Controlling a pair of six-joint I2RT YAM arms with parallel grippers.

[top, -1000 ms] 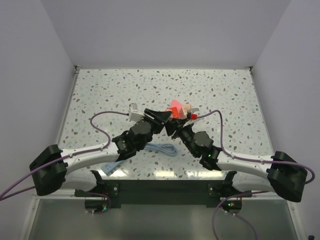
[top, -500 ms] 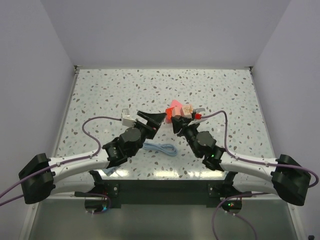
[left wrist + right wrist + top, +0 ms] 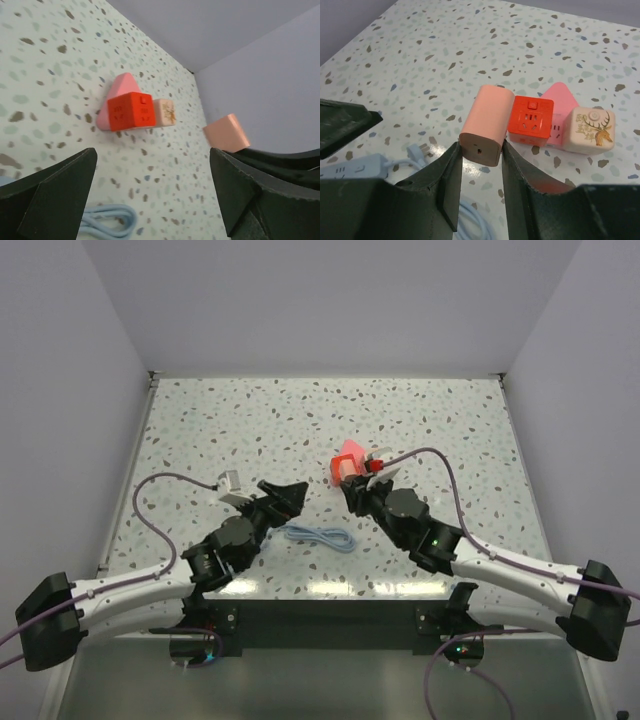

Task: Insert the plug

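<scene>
Left gripper [image 3: 287, 492] gapes wide above the speckled table [image 3: 200, 420], near a pale blue cable [image 3: 320, 536]. Right gripper [image 3: 481, 150] pinches the plug [image 3: 487, 127], held aloft just before the red cube [image 3: 532, 117]. Plain lavender walls [image 3: 320, 300] enclose everything.

No words or numbers can be read. The beige cube [image 3: 592, 127] bears a brown deer drawing, with small marks beside it too blurred to read.

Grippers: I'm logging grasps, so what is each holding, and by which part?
The right gripper pinches the plug by the sides of its near end, the rest sticking out forward. The left gripper is open and holds nothing.
</scene>
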